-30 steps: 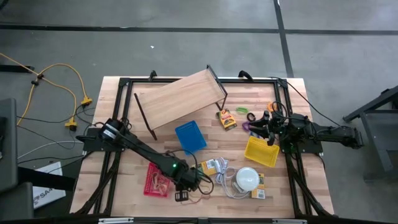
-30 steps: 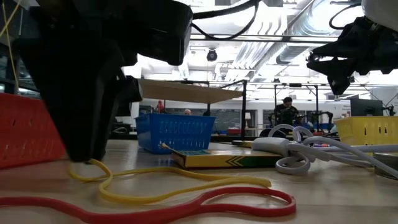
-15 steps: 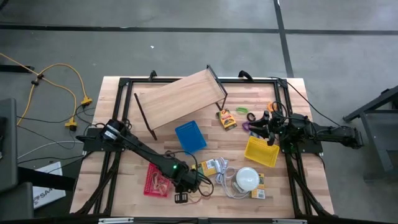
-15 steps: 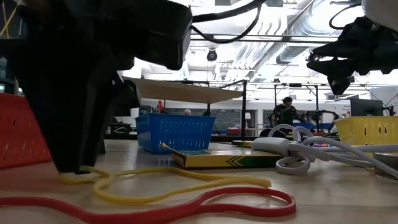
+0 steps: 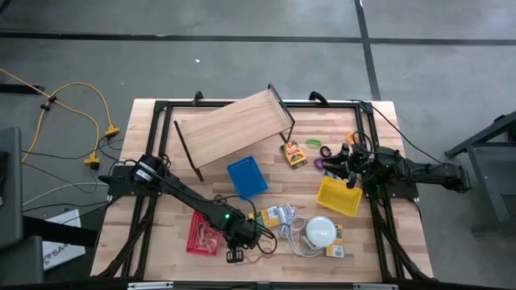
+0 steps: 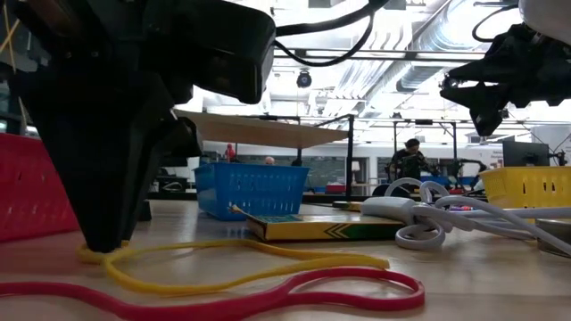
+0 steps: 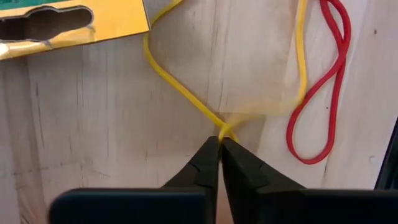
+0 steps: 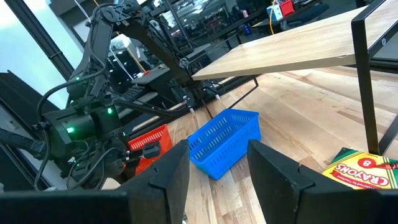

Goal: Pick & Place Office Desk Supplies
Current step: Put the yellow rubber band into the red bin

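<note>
A thin yellow rubber band [image 6: 241,260] lies on the wooden table near its front edge, beside a red rubber band [image 6: 268,299]. My left gripper [image 7: 219,142] stands over the yellow band's end, shut on it; in the high view it is at the table's near middle [image 5: 242,246]. My right gripper [image 8: 217,167] hovers open and level at the table's right side [image 5: 343,167], holding nothing. A yellow-green packet [image 5: 270,216] lies flat beside the left gripper. My left gripper pinches the yellow rubber band between its two fingertips, where two strands run together at one end of the loop [image 7: 222,129]. The fingers come steeply from above, their tips [image 6: 103,242] down at the table. The band lies slack on the wood.
A red basket [image 5: 203,234] stands left of the left gripper; a blue basket [image 5: 247,177] and a tilted wooden shelf [image 5: 234,129] lie farther back. A white dome with its cord [image 5: 320,231], a yellow basket [image 5: 339,196] and a crayon box [image 5: 293,153] fill the right half.
My left gripper has shut on the yellow band without leaving its place. In the low view its finger has slid along the table and drawn the band's loop end together; the rest of the band and the red band have stayed put.
</note>
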You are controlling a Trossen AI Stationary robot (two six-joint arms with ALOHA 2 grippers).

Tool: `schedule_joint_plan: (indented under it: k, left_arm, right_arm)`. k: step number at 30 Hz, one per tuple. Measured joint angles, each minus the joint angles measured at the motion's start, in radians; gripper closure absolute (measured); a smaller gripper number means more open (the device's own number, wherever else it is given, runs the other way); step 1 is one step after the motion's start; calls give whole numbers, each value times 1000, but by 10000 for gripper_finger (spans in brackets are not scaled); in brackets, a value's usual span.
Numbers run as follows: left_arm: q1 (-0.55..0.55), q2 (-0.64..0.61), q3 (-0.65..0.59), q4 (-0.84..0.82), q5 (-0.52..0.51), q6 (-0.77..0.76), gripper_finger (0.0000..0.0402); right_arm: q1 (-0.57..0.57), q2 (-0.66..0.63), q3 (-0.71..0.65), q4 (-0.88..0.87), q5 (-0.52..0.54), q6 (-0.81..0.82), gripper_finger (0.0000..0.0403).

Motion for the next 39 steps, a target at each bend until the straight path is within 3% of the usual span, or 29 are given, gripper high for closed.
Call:
schedule_joint_plan:
  k: [23, 39]
  left_arm:
    - [15, -53, 0, -37, -13, 16, 400]
    - [-23, -205, 2, -178, -282, 27, 401]
  right_arm:
    - [0, 0, 0, 1, 0, 0, 253]
    - [0, 0, 0, 1, 0, 0, 253]
